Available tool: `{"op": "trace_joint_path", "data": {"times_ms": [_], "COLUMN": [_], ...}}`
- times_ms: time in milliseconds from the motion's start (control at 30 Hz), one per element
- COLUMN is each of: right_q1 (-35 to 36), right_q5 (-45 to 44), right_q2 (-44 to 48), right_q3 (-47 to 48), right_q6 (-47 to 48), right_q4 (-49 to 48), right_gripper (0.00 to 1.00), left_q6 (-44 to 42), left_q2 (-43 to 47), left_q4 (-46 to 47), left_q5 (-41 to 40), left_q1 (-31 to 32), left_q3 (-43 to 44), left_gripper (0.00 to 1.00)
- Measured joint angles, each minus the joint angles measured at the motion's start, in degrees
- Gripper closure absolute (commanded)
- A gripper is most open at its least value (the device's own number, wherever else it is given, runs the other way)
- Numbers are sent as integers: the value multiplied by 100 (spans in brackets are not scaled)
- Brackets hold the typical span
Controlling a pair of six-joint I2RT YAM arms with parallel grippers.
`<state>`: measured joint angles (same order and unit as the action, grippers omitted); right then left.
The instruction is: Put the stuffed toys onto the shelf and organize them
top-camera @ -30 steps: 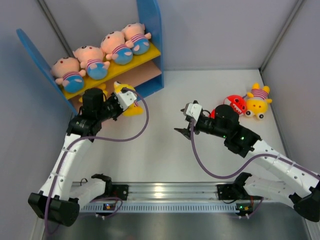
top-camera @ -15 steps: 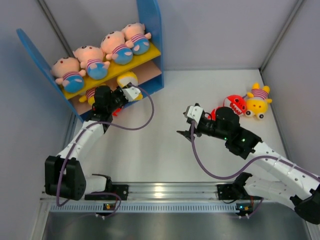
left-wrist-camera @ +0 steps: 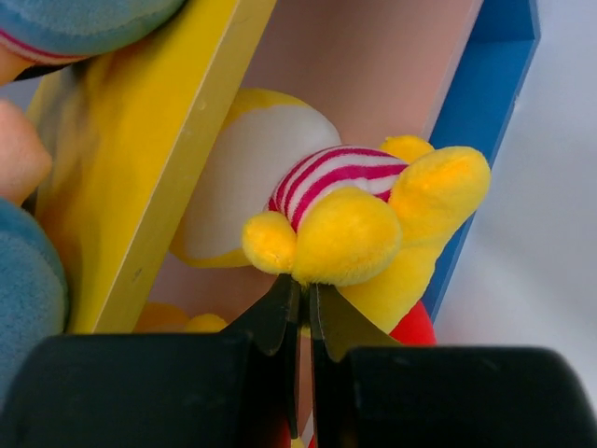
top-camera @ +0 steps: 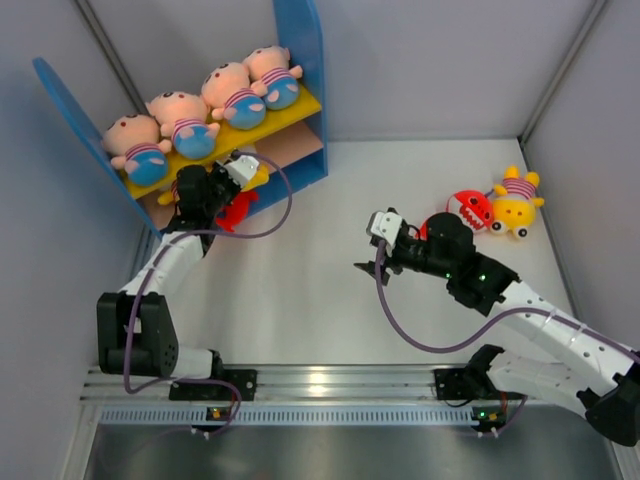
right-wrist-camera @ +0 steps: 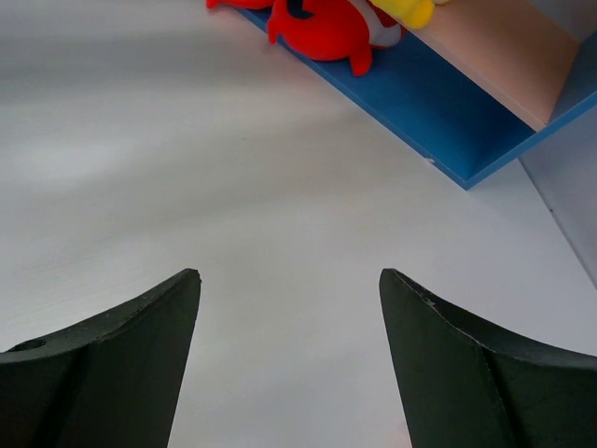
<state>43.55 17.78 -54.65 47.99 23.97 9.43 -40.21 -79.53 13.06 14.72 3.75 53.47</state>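
Pretty bright, even light; soft shadows beside the shelf (top-camera: 300, 40), glare on the metal rail (top-camera: 320, 381) well in front, left-wrist close-up slightly blurry.

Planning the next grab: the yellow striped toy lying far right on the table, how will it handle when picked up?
The yellow toy looks soft plush, so probably light and squashy. Its small limbs will likely flop. Fuzzy fabric shouldn't slip much.
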Motion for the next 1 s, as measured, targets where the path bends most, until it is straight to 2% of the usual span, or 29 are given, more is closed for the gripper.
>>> {"op": "trace_joint_path", "data": {"times_ms": [400,433,467,567,600,667,1000], "right_q1": [-33,-35,-35,-42,-57,-116,-979], "right_q5": [33,31,28,-17,-52,-155,-791], "right_q2": [-66,-66,-66,-74,-98,-205,-979], "right_q3": [0,0,0,2,11,52,645], "right_q6": [-4,-7,-22,-105,-162,-275,-1231], "right_q4": [35,46,50,57,63,122,527], "right_gripper": [22,21,21,20,20,20,20], "left_q6": [442,444,450,444,431,409,352], "left_q2": [-164,-162,-162,-149,-131,-81,369], "left_q4": [243,243,243,238,232,192,-435], "left_q5": [-413,-415,-420,-442,-461,-494,-275], "left_q1": [-306,-306,-306,-306,-306,-306,-313], "left_q3": [-2,-4,-7,-15,-20,-24,-35], "left_gripper": [99,95,85,71,60,48,36]}}
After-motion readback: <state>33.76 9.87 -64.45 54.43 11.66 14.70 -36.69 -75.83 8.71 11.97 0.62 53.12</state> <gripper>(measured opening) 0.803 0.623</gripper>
